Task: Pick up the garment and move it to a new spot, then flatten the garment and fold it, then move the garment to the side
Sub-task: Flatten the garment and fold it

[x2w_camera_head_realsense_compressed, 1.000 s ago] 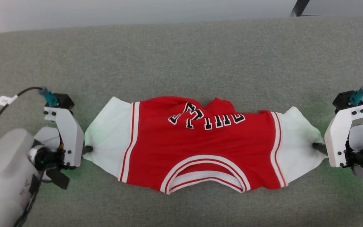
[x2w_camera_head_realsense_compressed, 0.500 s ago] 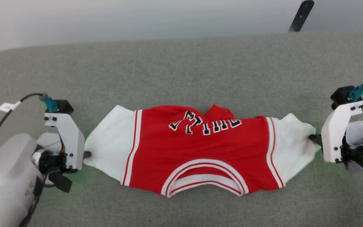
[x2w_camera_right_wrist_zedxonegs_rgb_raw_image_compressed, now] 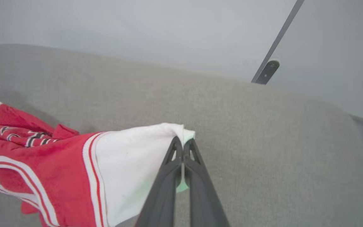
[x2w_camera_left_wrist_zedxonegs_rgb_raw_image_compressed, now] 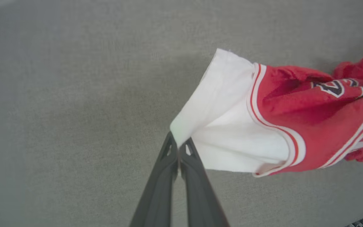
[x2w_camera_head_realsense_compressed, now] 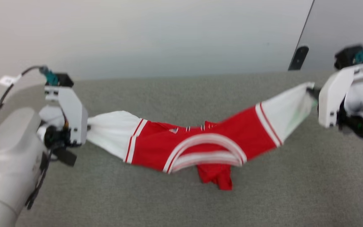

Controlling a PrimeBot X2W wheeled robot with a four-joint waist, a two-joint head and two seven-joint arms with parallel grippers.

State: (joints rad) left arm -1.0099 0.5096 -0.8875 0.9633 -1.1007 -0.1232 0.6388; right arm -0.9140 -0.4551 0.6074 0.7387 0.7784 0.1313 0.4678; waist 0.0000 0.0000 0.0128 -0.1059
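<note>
Left tool (x2w_camera_left_wrist_zedxonegs_rgb_raw_image_compressed: 178,143) clenched on one sleeve edge of the red jersey (x2w_camera_head_realsense_compressed: 200,146), right tool (x2w_camera_right_wrist_zedxonegs_rgb_raw_image_compressed: 183,142) clenched on the other, higher up. The body sags between them, drooping to the bench (x2w_camera_head_realsense_compressed: 181,208). Thin pinches, so a hard pull apart could slip a sleeve free.

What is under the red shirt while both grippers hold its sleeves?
Under the garment lies the grey fabric surface. A red bunch of the shirt hangs below the collar toward it. The patch behind that bunch is covered; contact cannot be told.

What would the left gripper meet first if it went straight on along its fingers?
The garment: the left gripper is shut on its white sleeve. Beyond that, probably the grey cushion.
</note>
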